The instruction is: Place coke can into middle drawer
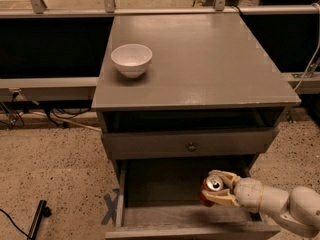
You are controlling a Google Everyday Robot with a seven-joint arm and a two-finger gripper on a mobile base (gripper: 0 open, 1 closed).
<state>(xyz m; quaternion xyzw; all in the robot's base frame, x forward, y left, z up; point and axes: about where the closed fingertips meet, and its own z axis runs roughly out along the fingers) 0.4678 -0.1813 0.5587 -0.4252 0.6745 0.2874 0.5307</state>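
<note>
The coke can (211,189), red with a silver top, is held tilted inside the open middle drawer (165,204), toward its right side. My gripper (218,188) comes in from the lower right on a white arm and is shut on the can, one beige finger (226,175) behind it and one in front. The can's base is in shadow, so I cannot tell whether it touches the drawer floor. The drawer is pulled out below a closed grey drawer front with a round knob (191,146).
A white bowl (131,59) stands on the grey cabinet top (210,59) at the left. A black tool (38,218) and cables lie on the speckled floor at the lower left. A metal rail and dark panels run behind the cabinet.
</note>
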